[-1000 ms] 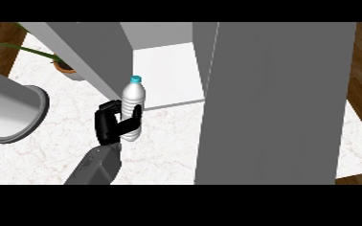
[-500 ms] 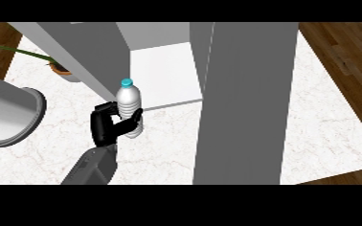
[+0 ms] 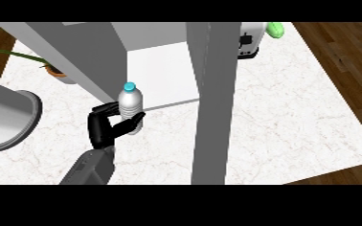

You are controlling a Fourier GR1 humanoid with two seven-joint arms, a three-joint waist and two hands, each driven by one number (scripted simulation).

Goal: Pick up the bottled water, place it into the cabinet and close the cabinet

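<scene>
While I hold the bottled water (image 3: 130, 106) up in my left hand (image 3: 107, 126), the first part of my job is done. My fingers and thumb are curled round the bottle's lower half, and it stands upright with its blue cap on top. It is just in front of the open cabinet (image 3: 159, 74), near the left side of the opening, above the counter (image 3: 283, 105). The cabinet door (image 3: 212, 100) stands open at the right of the opening. I think I must put the bottle on the white floor inside, let go, and then shut the door. My right hand does not show at all. Since half a second ago, the bottle sits a little nearer the opening, and more of the counter at the right shows.
</scene>
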